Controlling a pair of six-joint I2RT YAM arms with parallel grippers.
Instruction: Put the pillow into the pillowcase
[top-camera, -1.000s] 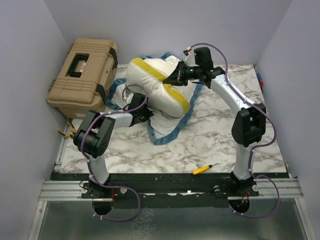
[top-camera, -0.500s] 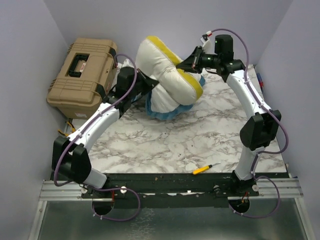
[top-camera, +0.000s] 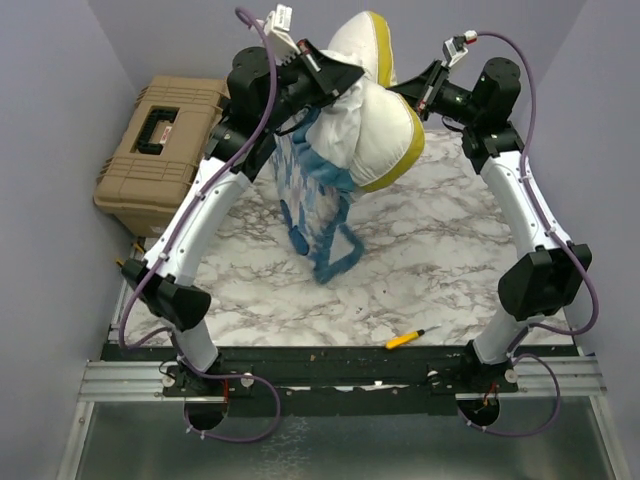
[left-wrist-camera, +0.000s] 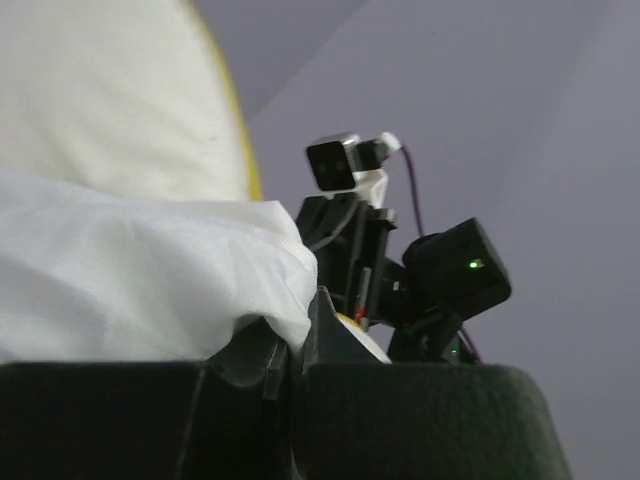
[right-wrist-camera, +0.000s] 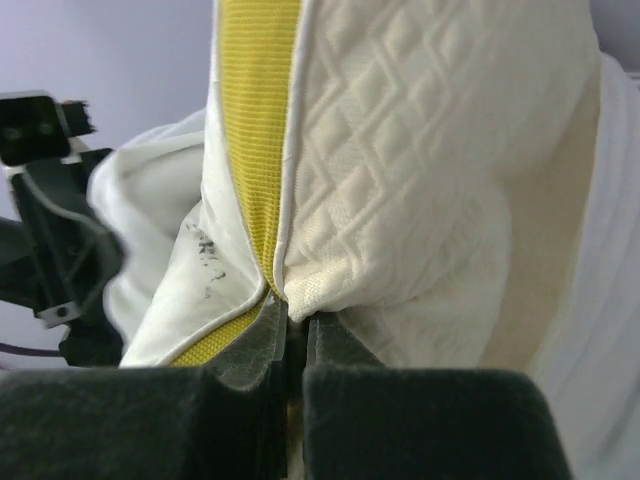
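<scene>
**Both arms raised high, load hanging free**

Since a second ago my two arms have swung up from low over the worktop (top-camera: 430, 270) to near full height at the back. The pillow (top-camera: 385, 135) and the pillowcase (top-camera: 318, 205) have come up with them.

My left gripper (top-camera: 343, 72) is clamped on a fold of the pillowcase's plain white inner fabric. The patterned body with its blue ruffle therefore hangs straight down. Whether the lowest loop of trim touches the marble I cannot tell.

My right gripper (top-camera: 408, 92) is pinched tight on the pillow, at the seam where the mustard band (right-wrist-camera: 255, 120) meets the quilted face. The two grippers sit near each other, almost facing, with the pillow bulging between and above them.

I judge the height is there for gravity. With the case slack below, its weight should draw the fabric along the pillow, or let me work the pillow deeper. Most of the pillow is outside the case and doubled over on itself, so insertion looks to be at an early stage. How much already sits inside the opening is hidden from me. The main risk I see is the thin fold slipping from my left grip.

The tan toolbox (top-camera: 160, 150) and the yellow-handled tool (top-camera: 412, 338) lie well apart from all this.
</scene>
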